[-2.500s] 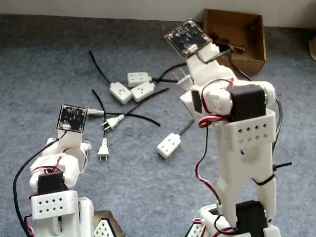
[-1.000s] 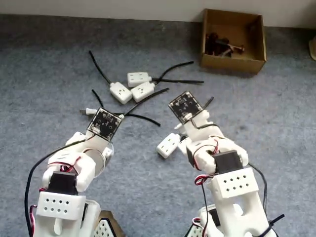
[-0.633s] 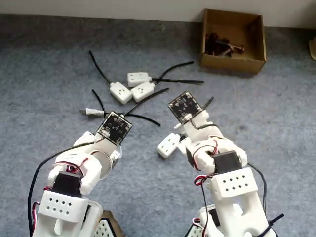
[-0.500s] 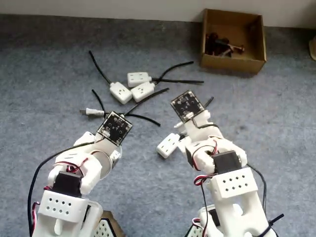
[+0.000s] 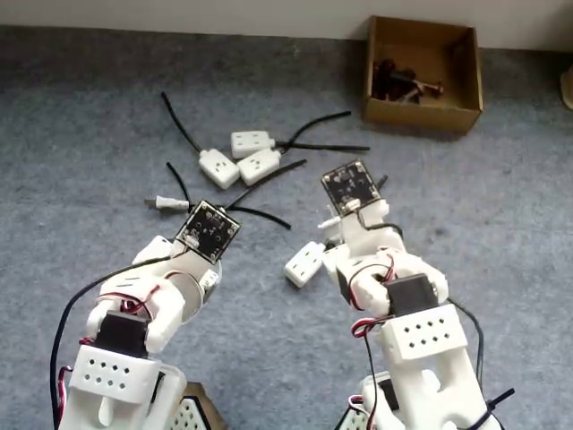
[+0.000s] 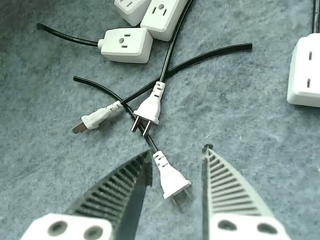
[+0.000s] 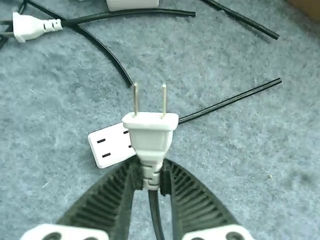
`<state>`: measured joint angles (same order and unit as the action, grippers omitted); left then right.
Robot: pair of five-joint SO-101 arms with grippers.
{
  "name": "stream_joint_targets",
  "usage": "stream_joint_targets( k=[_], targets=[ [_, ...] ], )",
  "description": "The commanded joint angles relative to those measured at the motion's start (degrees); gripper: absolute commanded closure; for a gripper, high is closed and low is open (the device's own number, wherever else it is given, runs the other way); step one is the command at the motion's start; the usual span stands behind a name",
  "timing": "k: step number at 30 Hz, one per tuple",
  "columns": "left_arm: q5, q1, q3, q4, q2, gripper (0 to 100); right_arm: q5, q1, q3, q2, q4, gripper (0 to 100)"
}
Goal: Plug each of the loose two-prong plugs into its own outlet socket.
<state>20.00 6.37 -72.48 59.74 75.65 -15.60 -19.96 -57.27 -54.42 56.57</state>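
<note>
Now lowered, right gripper [image 7: 150, 170] clamps a plug [image 7: 150, 132]; left gripper [image 6: 176, 150] gapes; cardboard box [image 5: 421, 116] holds dark parts [image 5: 403, 85].

Ahead of me and off to my right, an open brown cardboard box [image 5: 421, 118] sits upright on the table, close to its back edge. Inside lies a small tangle of dark, reddish-brown parts [image 5: 405, 87], too small for me to tell what they are. The table is covered in a grey, felt-like carpet [image 5: 89, 116], flecked here and there with pale lint. A pale strip of wall [image 5: 179, 13] runs along behind it. A tan object [image 5: 568, 90] is cut off at the far right, and a scrap of brown cardboard [image 5: 191, 394] lies at the near edge.
</note>
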Motion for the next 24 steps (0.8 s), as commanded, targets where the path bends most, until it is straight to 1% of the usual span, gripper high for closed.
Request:
stream_joint_targets(
  k=[1, 3, 9, 12, 15, 22, 24],
  targets=[
    [-0.09, 1.36, 3.12, -0.97, -0.22, 85, 0.62, -1.01, -2.24, -1.54, -4.26, 99.3],
    [-0.09, 2.24, 2.95, -0.97, -0.22, 85, 0.70, -1.89, -3.91, -1.54, -6.29, 99.3],
    [-0.09, 3.38, 3.21, -0.97, -0.22, 85, 0.70, -2.77, -4.70, -1.54, -6.55, 99.3],
    [-0.18, 3.38, 2.86, -3.16, -0.13, 85, 2.46, -2.59, -4.70, -1.54, -7.69, 99.3],
    [-2.29, 3.38, 2.68, -4.92, -0.13, 85, 3.08, -2.51, -5.14, -1.54, -10.24, 99.3],
    [-3.43, 3.47, 2.59, -6.77, -0.13, 85, 3.43, -2.77, -4.88, -1.54, -10.51, 99.3],
    [-5.98, 3.56, 2.59, -8.26, -0.13, 85, 3.43, -2.77, -5.14, -1.54, -10.59, 99.3]
  ],
)
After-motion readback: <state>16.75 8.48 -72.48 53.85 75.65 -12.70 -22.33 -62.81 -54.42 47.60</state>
